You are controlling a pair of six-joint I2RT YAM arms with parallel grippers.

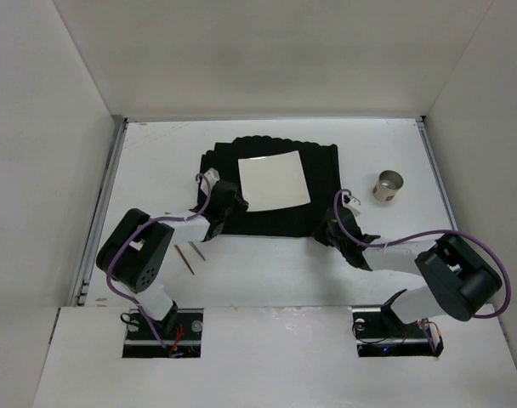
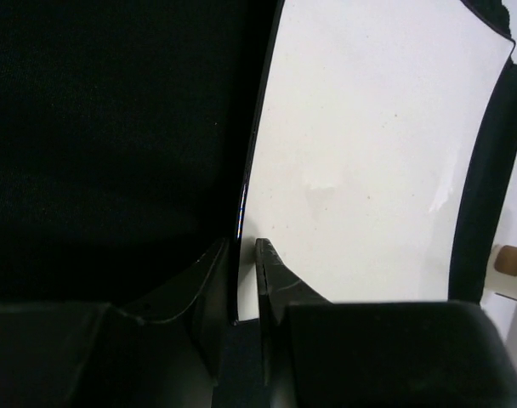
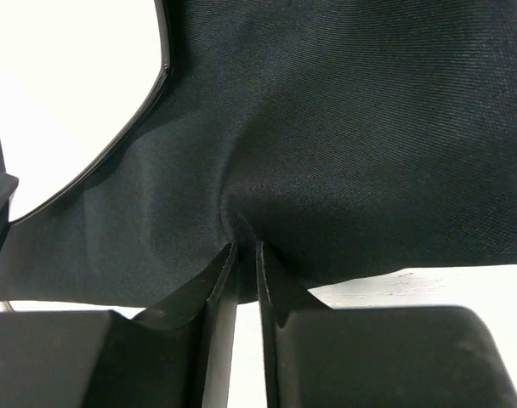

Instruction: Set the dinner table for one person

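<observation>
The white dinner table [image 1: 156, 161] carries a black cloth mat [image 1: 318, 170] at its far middle. A small square white plate [image 1: 274, 180] lies on the mat. My left gripper [image 1: 233, 202] is at the plate's near left corner. In the left wrist view it [image 2: 247, 245] is shut on the plate's [image 2: 369, 170] dark rim, with the mat [image 2: 114, 127] to the left. My right gripper [image 1: 331, 225] is at the mat's near right edge. In the right wrist view it [image 3: 245, 246] is shut on a puckered fold of the mat [image 3: 343, 127]. The plate's corner [image 3: 63, 85] shows at upper left.
A small metal cup [image 1: 389, 185] stands on the table right of the mat. Thin brown sticks [image 1: 193, 255] lie on the table near the left arm. White walls edge the table on the left, far and right sides.
</observation>
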